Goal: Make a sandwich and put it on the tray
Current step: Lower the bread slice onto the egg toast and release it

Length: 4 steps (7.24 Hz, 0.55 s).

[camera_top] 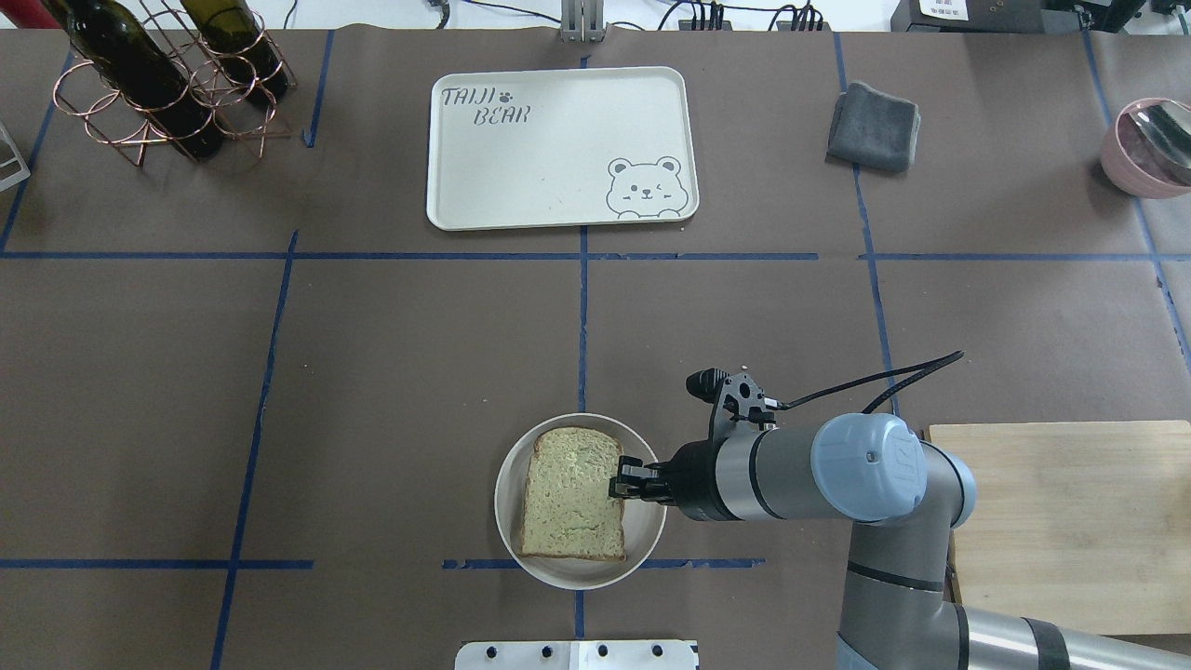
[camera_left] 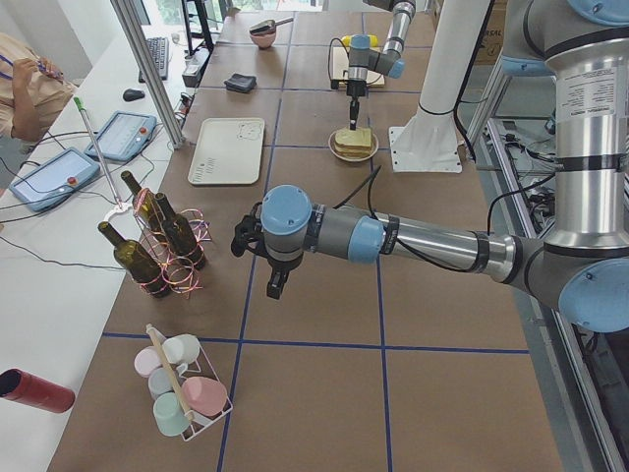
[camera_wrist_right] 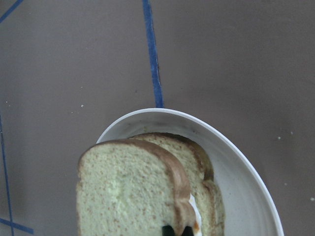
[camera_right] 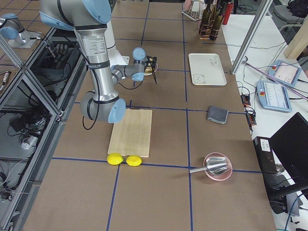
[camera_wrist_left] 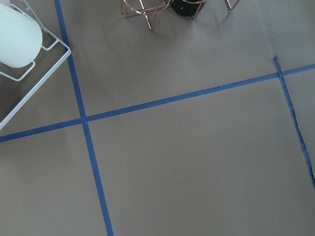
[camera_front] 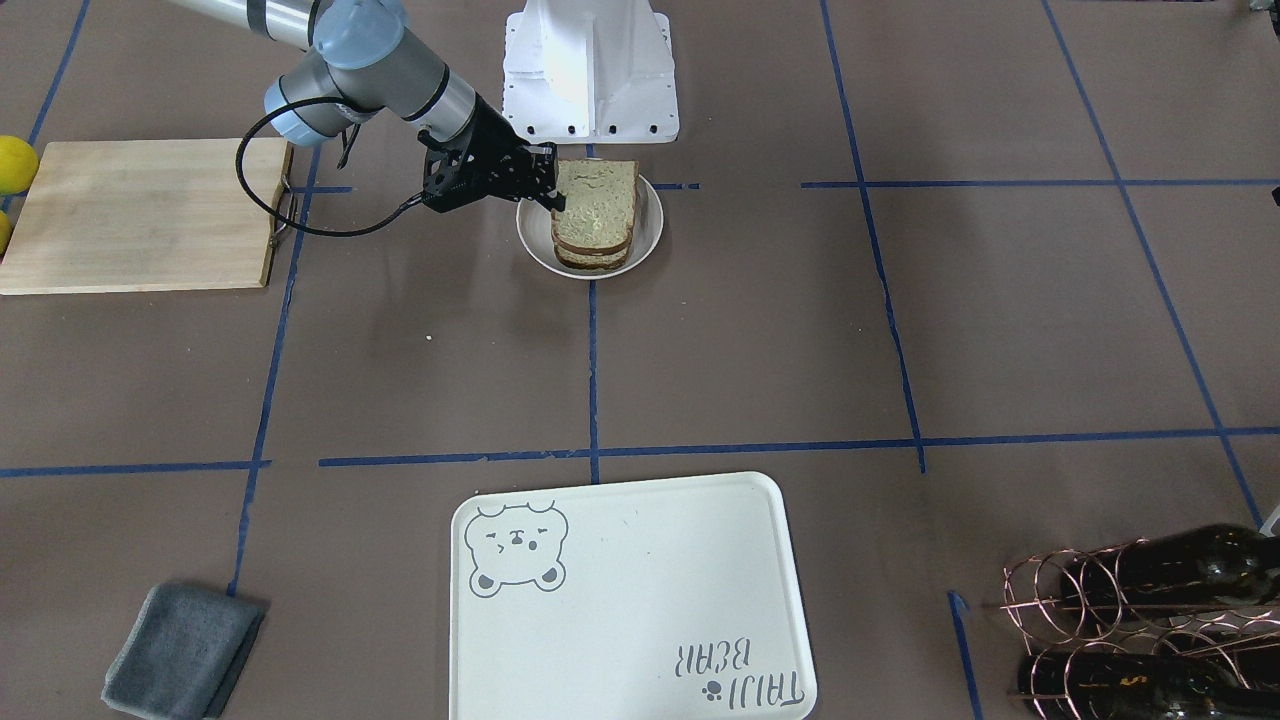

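Sandwich (camera_top: 572, 498) is sitting on a small round white dish (camera_top: 647, 540) just in front of the robot's white base plate (camera_top: 577, 654), on the blue tape line running down the middle of the table (camera_top: 419, 372). Brown paper is covering the tabletop, and blue tape is dividing it into large squares. A pale wooden cutting board (camera_top: 1070, 521) is lying near the dish on the right arm's side, with two lemons (camera_right: 124, 160) at its outer end.

Across an open stretch of paper, the cream tray (camera_top: 558, 158) with its bear face is lying at the far edge, well apart from the dish. A folded grey cloth (camera_top: 873, 126) and a pink bowl (camera_top: 1144, 149) are lying to one side of it, and wine bottles in a copper wire rack (camera_top: 167, 102) to the other. Beyond, a white bench is carrying teach pendants (camera_left: 54, 177).

The right gripper (camera_top: 619, 486) is pinching the crust of the top slice (camera_wrist_right: 128, 191), fingers drawn narrow. That slice is tilting above the lower slice (camera_wrist_right: 204, 172). Both are showing tan crumb and dark brown crust, with a bit of white and orange egg (camera_wrist_right: 195, 219) between.

The left gripper (camera_left: 277, 285) is hanging over bare paper near the rack, but I cannot tell how its fingers are standing.
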Each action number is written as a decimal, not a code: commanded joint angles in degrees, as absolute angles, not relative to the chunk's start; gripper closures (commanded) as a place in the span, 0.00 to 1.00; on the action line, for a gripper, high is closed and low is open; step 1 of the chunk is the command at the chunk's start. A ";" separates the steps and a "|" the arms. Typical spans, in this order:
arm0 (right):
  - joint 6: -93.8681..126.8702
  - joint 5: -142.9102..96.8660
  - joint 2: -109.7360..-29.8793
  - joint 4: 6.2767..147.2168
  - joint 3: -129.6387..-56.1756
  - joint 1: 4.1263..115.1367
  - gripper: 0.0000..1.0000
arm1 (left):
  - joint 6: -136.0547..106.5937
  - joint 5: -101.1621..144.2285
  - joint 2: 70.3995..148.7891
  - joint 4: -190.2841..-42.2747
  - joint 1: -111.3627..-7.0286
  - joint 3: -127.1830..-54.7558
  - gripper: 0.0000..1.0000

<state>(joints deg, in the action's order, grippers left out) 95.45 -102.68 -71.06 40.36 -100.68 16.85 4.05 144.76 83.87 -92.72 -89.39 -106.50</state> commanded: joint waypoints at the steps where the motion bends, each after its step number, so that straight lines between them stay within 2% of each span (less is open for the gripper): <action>1: 95.45 -102.57 -71.10 40.34 -100.72 16.79 0.85 | 4.04 144.76 83.94 -92.72 -89.38 -106.61 0.00; 4: 95.27 -103.01 -71.19 40.34 -100.98 17.05 0.86 | 4.22 144.84 84.02 -92.72 -89.38 -106.35 0.00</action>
<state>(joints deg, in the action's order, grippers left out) 95.30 -102.94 -71.14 40.34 -100.78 16.90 4.14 144.81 83.99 -92.72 -89.38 -106.56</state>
